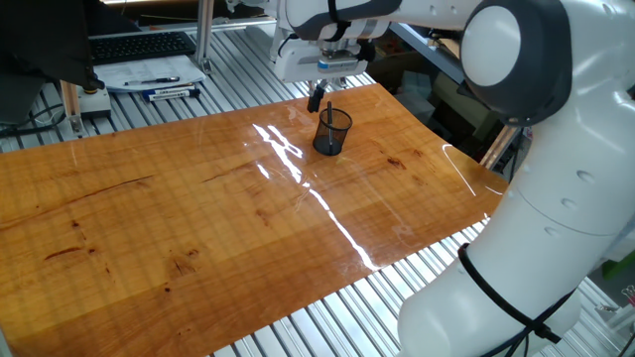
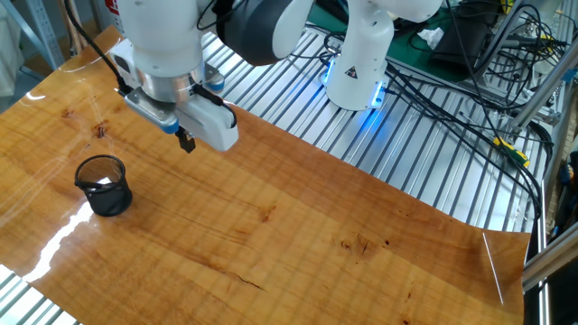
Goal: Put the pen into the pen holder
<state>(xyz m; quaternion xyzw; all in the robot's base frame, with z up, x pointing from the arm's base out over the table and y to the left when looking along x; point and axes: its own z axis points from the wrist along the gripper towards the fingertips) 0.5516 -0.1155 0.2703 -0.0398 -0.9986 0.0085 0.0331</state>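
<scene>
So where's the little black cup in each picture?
One fixed view: the cup stands near the table's far edge, right of centre, just below the gripper.
The other fixed view: the cup stands at the left, below-left of the gripper.
Shared landmark: the white glare streak on the table beside it.

No readable text, labels, brands or numbers, only unreadable papers

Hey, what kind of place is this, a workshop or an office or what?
Most likely a robotics lab. A wooden board lies on a ribbed aluminium bench, the robot's base glows blue among loose cables, and a keyboard sits behind. The tool hangs by a mesh pen holder.
</scene>
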